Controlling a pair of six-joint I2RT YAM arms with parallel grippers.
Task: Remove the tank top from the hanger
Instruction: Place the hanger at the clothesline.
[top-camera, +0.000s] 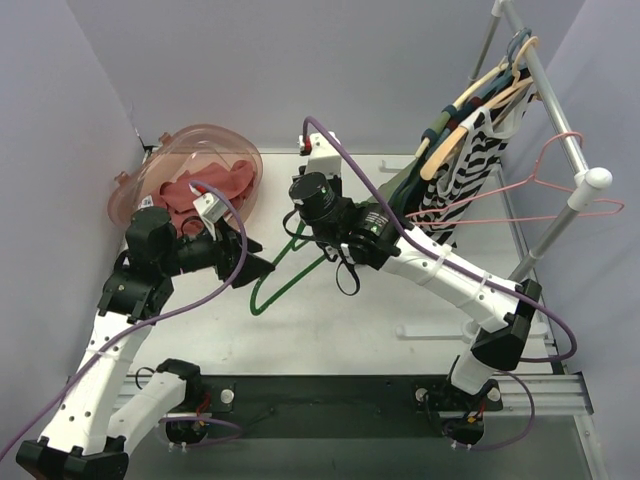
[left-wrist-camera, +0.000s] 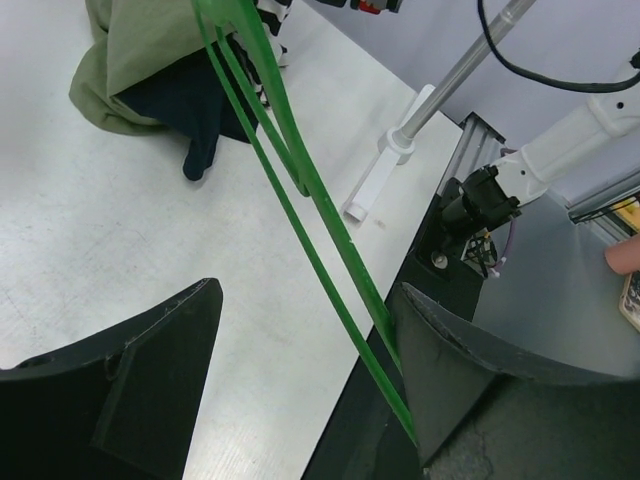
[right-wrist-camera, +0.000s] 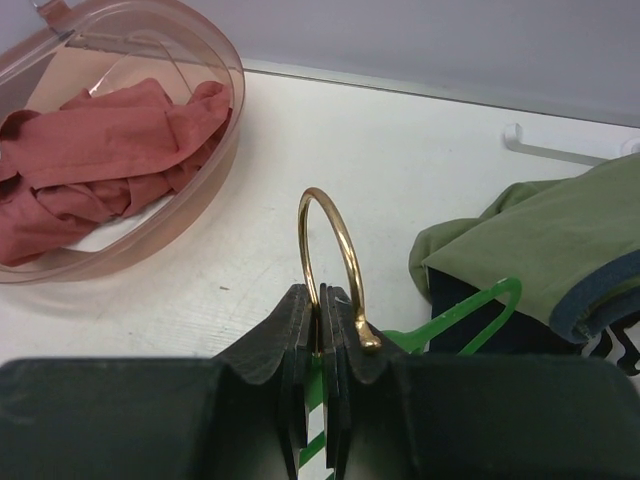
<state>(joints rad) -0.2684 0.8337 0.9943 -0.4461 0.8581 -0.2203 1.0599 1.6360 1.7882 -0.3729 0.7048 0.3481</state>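
with our right gripper (right-wrist-camera: 322, 310) clamped on the green hanger's (left-wrist-camera: 287, 150) gold hook (right-wrist-camera: 322, 192) and our left gripper's (left-wrist-camera: 305, 290) jaws apart around its wire, we judged the olive garment, hanging on the rack beyond the hanger's far end, might snag there and drag along.

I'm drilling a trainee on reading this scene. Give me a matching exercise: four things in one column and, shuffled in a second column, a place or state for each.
Column one
1. green hanger
2. red cloth
3. pink hanger
4. left pincer

Column two
A. lying in the clear tub
B. open
C. hung on the rack rail
D. gold hook clamped in the right pincer

Pairs: 1-D, 2-A, 3-C, 4-B
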